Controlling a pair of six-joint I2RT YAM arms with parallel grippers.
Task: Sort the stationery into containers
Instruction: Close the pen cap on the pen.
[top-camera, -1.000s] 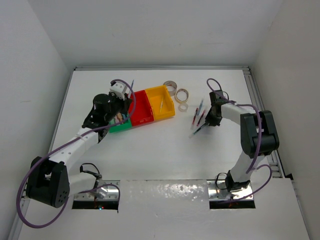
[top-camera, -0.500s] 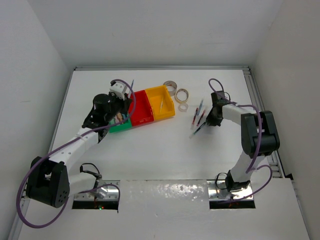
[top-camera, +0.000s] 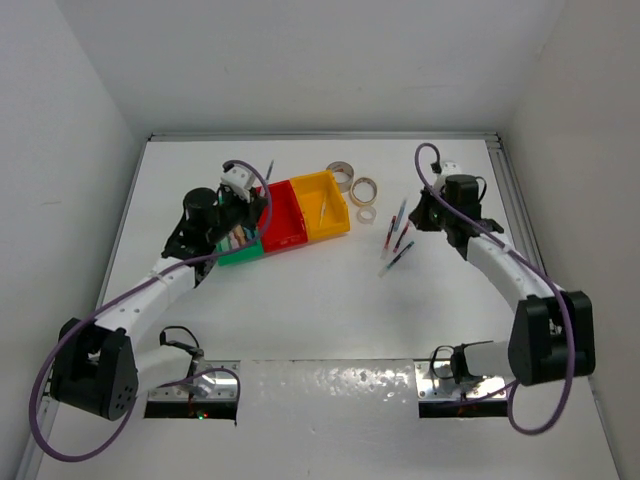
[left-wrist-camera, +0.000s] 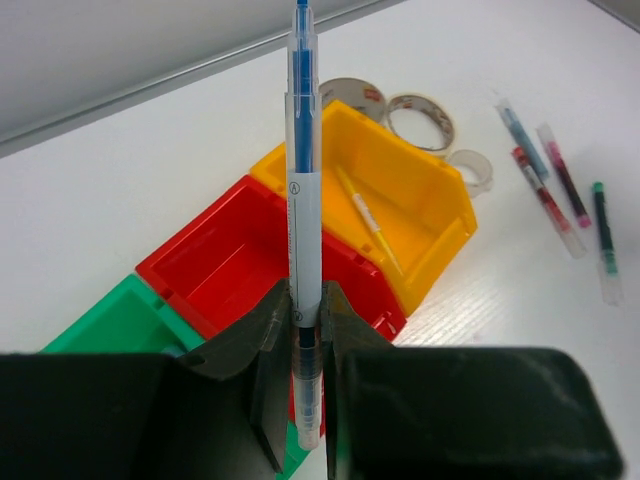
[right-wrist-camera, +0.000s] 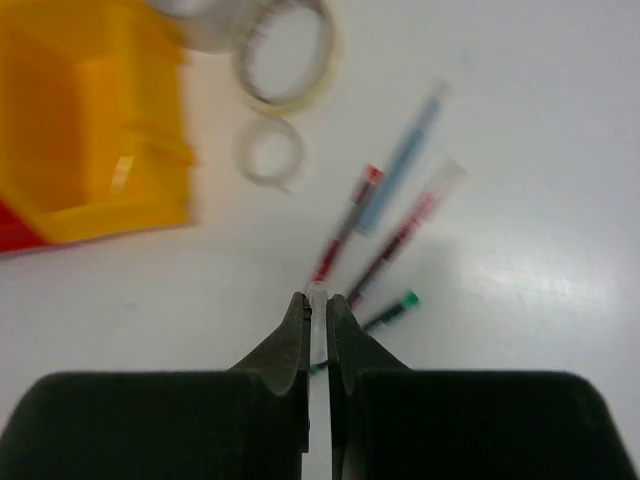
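My left gripper (left-wrist-camera: 305, 295) is shut on a blue pen (left-wrist-camera: 303, 150), held upright above the joined containers: green (left-wrist-camera: 105, 318), red (left-wrist-camera: 225, 262) and yellow (left-wrist-camera: 425, 205). From above, this gripper (top-camera: 258, 198) hangs over the green and red bins. The yellow bin holds a thin yellow pen (left-wrist-camera: 368, 215). My right gripper (right-wrist-camera: 318, 300) is shut and empty. It hovers (top-camera: 420, 218) just right of the loose pens (top-camera: 397, 238) on the table: blue (right-wrist-camera: 405, 160), two red (right-wrist-camera: 345, 225) and green (right-wrist-camera: 397, 305).
Three tape rolls (top-camera: 342, 173), (top-camera: 363, 188), (top-camera: 367, 213) lie right of the yellow bin, between it and the pens. Small pastel blocks (top-camera: 236, 238) sit in the green bin. White walls enclose the table on three sides.
The right arm has lifted and swung outward, its gripper shut and empty above the pen group. The left arm with the blue pen has barely shifted.
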